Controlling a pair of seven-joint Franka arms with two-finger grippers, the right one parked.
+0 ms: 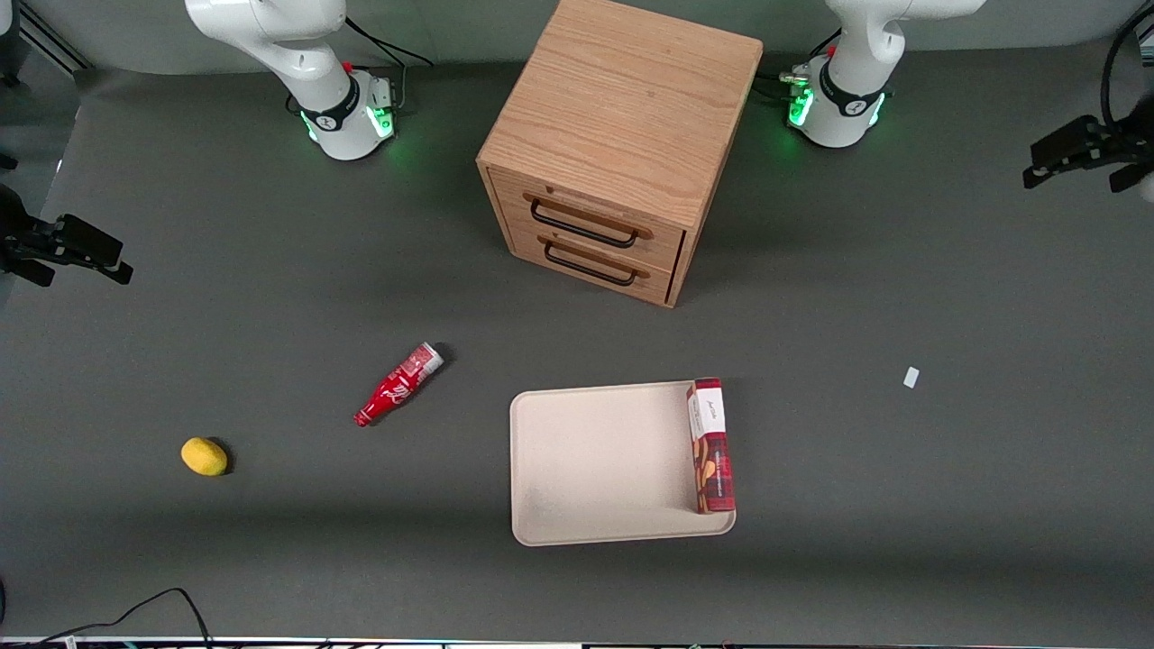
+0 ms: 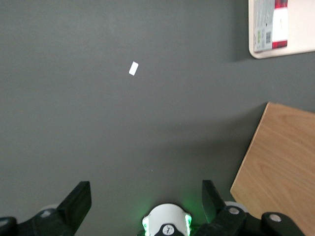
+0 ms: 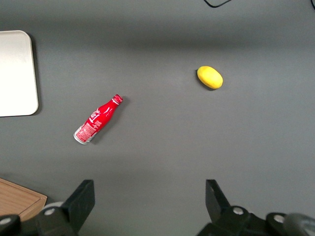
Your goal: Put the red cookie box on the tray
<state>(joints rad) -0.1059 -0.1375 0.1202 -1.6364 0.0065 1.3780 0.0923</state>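
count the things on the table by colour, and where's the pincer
Red: 2, cookie box on the tray, bottle
Yellow: 1, lemon
Beige: 1, tray
Wood: 1, drawer cabinet
White: 1, paper scrap
Total: 6
Pincer open, empty, above bare table near the working arm's base.

The red cookie box [image 1: 710, 446], lower centre of the front frame, is dark-red plaid with golden cookie pictures and a white label panel, and it lies on the plain cream tray [image 1: 595, 464]. The table [image 1: 902, 505] is flat dark grey throughout; on it are a bright red bottle [image 1: 398, 385] with white lettering and a red cap end, a plain yellow lemon [image 1: 205, 456] at lower left, and a small white scrap [image 1: 911, 378] at right. The drawer cabinet [image 1: 622, 135] at upper centre is light oak grain with black handles, and the gripper [image 2: 145, 196] over the grey table is black, its fingers spread wide.
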